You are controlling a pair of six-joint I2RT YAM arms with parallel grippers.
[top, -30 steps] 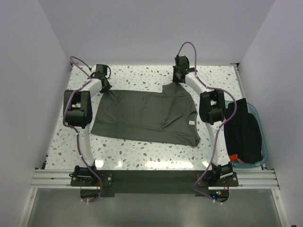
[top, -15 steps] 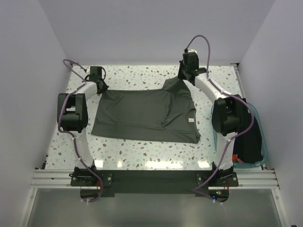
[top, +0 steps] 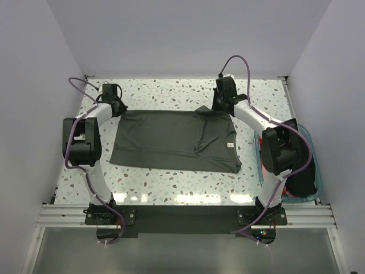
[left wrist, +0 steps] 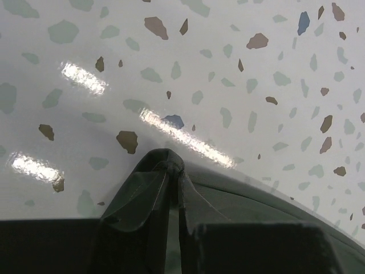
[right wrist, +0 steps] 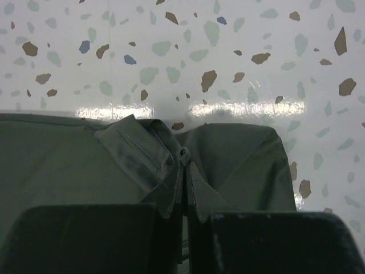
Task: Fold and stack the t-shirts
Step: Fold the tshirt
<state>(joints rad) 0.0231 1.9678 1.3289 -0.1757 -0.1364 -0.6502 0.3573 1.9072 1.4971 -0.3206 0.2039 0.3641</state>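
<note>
A dark grey-green t-shirt (top: 171, 140) lies spread on the speckled table (top: 171, 91). My left gripper (top: 116, 108) is shut on its far left corner; in the left wrist view (left wrist: 173, 171) the cloth bunches between the closed jaws. My right gripper (top: 219, 108) is shut on the far right edge, by the sleeve; the right wrist view (right wrist: 185, 160) shows a pinched fold of the shirt (right wrist: 68, 165). A black t-shirt (top: 302, 174) lies in the teal tub (top: 315, 149) at the right, with a bit of red-orange cloth (top: 283, 191) under it.
White walls stand close on the left, back and right. The tub sits at the table's right edge, partly behind my right arm (top: 279, 148). A metal rail (top: 182, 214) carries the arm bases at the near edge.
Both grippers have moved apart and up from the table, pulling the shirt's far edge flat and straight. The right arm's elbow has swung right over the tub.
</note>
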